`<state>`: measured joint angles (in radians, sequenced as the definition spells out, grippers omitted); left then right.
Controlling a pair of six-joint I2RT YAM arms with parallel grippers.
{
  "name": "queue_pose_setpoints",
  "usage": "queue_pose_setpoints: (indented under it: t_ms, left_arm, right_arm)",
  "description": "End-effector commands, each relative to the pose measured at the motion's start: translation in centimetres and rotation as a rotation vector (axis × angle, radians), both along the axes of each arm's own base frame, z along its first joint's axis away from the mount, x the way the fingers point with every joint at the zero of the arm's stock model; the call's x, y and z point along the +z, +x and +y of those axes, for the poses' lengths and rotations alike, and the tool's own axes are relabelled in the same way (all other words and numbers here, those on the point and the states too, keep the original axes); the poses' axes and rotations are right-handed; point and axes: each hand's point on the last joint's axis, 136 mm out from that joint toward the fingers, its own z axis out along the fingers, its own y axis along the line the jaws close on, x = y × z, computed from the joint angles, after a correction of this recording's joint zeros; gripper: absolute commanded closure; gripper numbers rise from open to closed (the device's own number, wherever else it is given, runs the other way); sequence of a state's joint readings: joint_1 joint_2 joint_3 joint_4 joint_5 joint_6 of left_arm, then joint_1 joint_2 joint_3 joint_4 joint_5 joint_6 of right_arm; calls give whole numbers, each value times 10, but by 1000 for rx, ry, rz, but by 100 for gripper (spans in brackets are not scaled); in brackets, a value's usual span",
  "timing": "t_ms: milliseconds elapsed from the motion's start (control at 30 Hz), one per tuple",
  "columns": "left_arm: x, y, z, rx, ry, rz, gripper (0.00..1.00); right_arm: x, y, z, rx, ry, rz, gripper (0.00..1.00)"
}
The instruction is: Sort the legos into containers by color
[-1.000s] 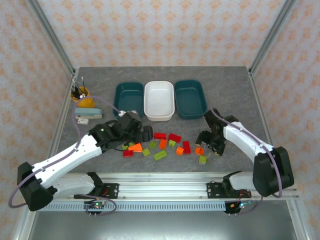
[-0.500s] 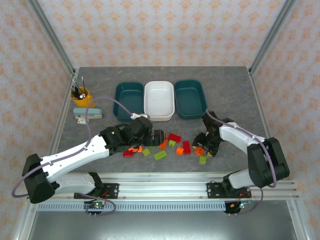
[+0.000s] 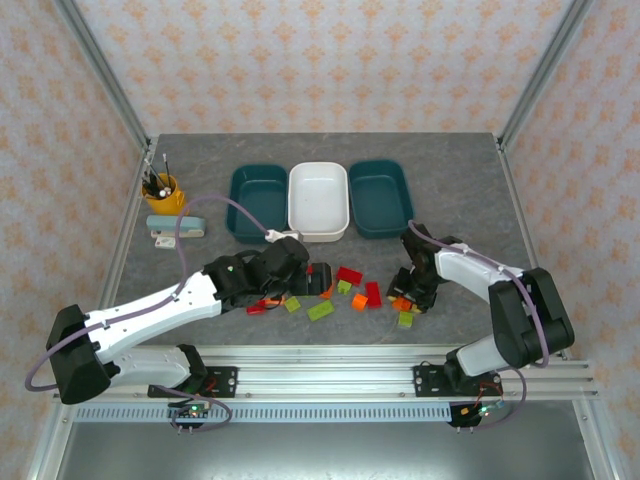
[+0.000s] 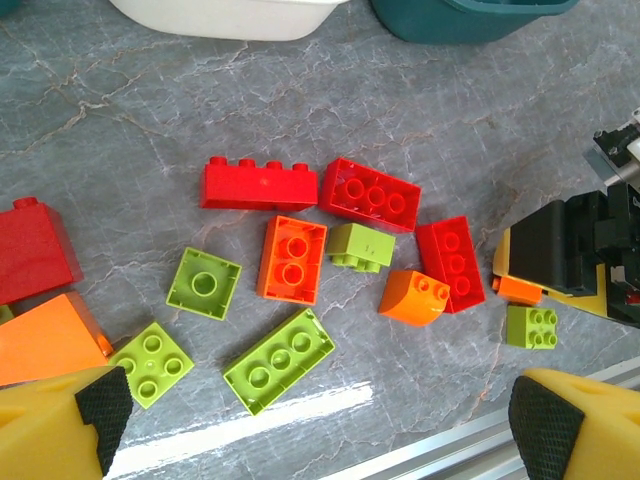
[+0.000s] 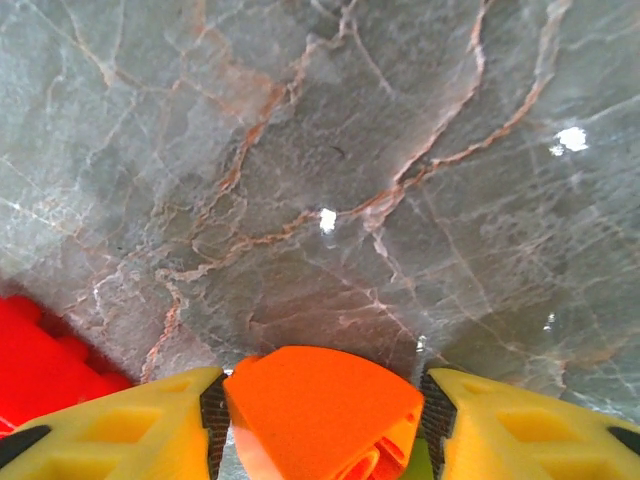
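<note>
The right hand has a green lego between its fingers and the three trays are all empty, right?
Not quite. The lego that the right hand has between its fingers is orange, not green; the right wrist view shows it. The three trays are all empty, as you said.

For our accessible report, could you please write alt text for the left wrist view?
Red, orange and lime green legos lie scattered on a grey marbled table, framed below by the open left gripper. A white tray and a teal tray edge the top; at right, the right gripper grips an orange brick.
</note>
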<state>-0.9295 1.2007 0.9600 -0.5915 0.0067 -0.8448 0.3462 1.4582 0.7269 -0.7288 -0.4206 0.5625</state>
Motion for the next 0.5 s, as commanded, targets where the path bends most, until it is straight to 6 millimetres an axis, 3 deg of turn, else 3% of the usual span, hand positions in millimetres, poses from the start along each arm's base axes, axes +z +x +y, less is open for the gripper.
queue_pose_setpoints:
  t_ms: [0,267,467]
  left_arm:
    - [0,4,1,32,1,-21,0]
    - [3,4,-2,25,-8,-25,0]
    - [32,19,-8,35,-34,-65,0]
  right_arm:
    - [-14,-4,5,8,-5,25,49]
    - [-4,11,7,-17,-4,-25,58]
    - [46,41,4,-25,-32,-161,60]
